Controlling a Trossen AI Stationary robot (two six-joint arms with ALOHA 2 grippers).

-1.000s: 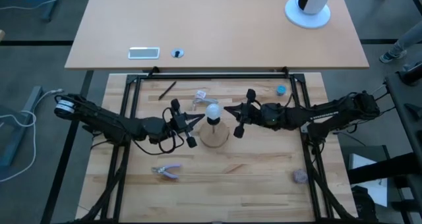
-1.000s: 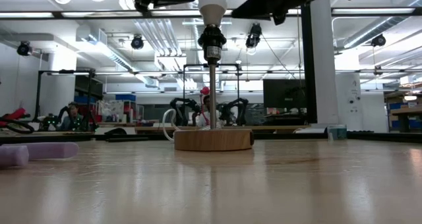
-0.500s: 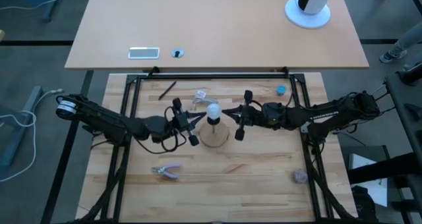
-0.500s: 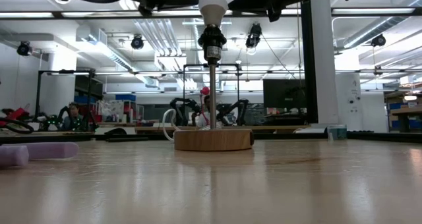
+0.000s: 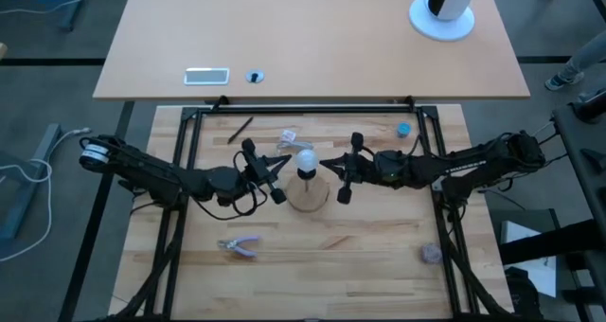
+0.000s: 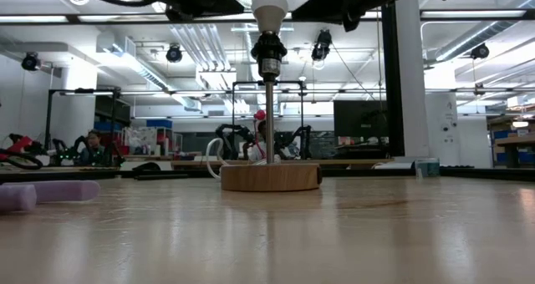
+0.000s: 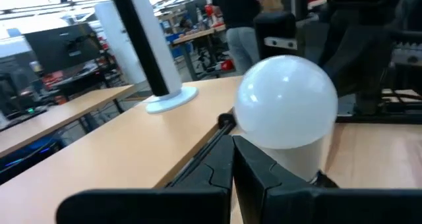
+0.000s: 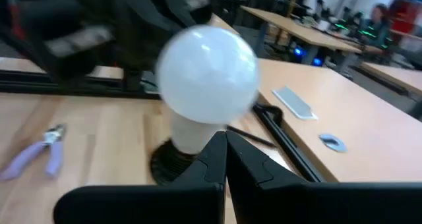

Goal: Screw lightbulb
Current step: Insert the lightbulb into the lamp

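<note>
The white frosted lightbulb [image 5: 305,159] stands upright in the black socket [image 6: 269,54] of a small lamp. The lamp's thin rod rises from a round wooden disc [image 5: 308,195] on the table. The bulb also shows in the low view [image 6: 269,3]. My left gripper [image 5: 288,168] is shut, its tip level with the bulb's globe [image 7: 286,102] on its left. My right gripper [image 5: 322,163] is shut, its tip close to the globe [image 8: 208,72] on its right. In the high view a small gap shows on either side.
A white cord with a tag and a black pen [image 5: 240,129] lie behind the lamp. Purple-handled pliers [image 5: 239,247] lie near left and a greyish-purple ball [image 5: 431,253] near right. A small blue thing [image 5: 404,130] sits far right.
In the low view the dark shape of the left gripper beside the bulb has moved slightly down. The bulb and the lamp have stayed where they were.
</note>
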